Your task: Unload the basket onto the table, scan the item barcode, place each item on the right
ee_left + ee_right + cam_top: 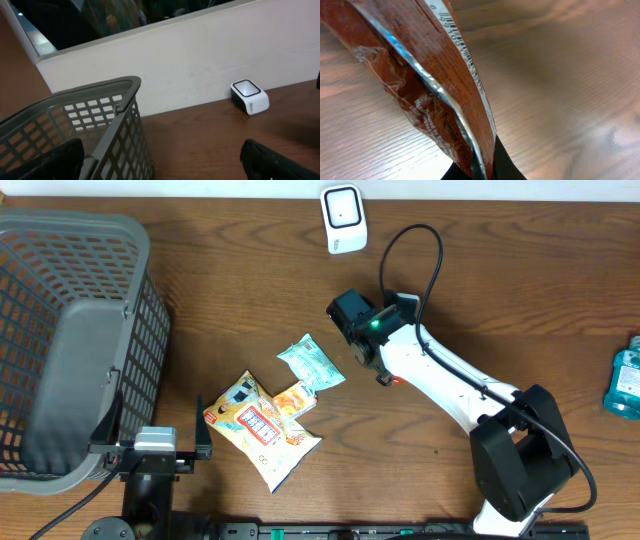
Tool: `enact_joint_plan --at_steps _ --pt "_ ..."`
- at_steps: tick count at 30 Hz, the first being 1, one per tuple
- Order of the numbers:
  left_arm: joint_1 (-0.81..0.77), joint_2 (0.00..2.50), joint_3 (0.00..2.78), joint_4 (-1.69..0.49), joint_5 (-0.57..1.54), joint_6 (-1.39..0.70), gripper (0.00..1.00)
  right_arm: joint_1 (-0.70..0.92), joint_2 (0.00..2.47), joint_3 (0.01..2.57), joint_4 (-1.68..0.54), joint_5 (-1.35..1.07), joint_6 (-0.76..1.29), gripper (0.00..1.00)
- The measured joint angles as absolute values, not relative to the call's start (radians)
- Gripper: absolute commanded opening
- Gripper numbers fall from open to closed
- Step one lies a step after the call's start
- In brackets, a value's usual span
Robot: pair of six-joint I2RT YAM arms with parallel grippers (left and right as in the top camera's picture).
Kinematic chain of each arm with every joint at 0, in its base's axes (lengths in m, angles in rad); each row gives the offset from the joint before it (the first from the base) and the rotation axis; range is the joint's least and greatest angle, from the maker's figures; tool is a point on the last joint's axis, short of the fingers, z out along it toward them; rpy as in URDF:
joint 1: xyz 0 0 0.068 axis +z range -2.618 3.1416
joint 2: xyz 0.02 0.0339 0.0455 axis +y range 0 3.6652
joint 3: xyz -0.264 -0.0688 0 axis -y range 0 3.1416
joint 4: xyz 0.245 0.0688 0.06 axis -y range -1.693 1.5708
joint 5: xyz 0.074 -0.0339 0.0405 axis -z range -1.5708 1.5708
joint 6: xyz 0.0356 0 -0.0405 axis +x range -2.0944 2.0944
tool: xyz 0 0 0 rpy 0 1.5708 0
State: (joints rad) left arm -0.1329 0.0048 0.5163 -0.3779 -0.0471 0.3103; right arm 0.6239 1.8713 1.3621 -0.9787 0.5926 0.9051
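The table point(500, 280) is carrying everything, with the scanner point(343, 218) standing at its far edge, window tilted upward so a code can be shown to it. The basket point(70, 330) is sitting far to the scanner's left, probably waiting for scanned goods. The right arm point(450, 385) is reaching toward the scanner. Its gripper point(480, 169) is stopping short of it, jaws pressed together and pinching a brown packet point(430, 75) by one edge, so the rest is standing clear of the fingers and can be turned. The left gripper point(157, 432) is idling beside the basket, well away from the scanner, jaws spread wide and gripping nothing. Three loose packets point(270, 415) are lying between it and the scanner, likely awaiting their turn. The barcode point(454, 31) is showing near the held packet's far end. Presenting it to the scanner appears to be the step under way.
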Motion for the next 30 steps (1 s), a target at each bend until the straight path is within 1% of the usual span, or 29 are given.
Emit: enact_joint_plan --at_steps 4,8,16,20,27,30 --pt "-0.133 0.005 0.516 -0.378 -0.047 0.310 1.00 0.624 1.871 1.362 -1.059 0.658 1.057 0.02" --pt "-0.133 0.005 0.516 -0.378 -0.047 0.310 1.00 0.624 1.871 1.362 -1.122 0.709 1.253 0.02" --pt "-0.133 0.005 0.516 -0.378 -0.047 0.310 1.00 0.624 1.871 1.362 -1.145 0.678 1.557 0.02" --pt "-0.133 0.005 0.516 -0.378 -0.047 0.310 1.00 0.624 1.871 1.362 -1.144 0.646 1.604 0.02" --pt "-0.133 0.005 0.516 -0.378 -0.047 0.310 1.00 0.624 1.871 1.362 -1.144 0.626 1.625 0.02" --pt "-0.133 0.005 0.516 -0.378 -0.047 0.310 1.00 0.624 1.871 1.362 -1.142 0.573 1.666 0.01"
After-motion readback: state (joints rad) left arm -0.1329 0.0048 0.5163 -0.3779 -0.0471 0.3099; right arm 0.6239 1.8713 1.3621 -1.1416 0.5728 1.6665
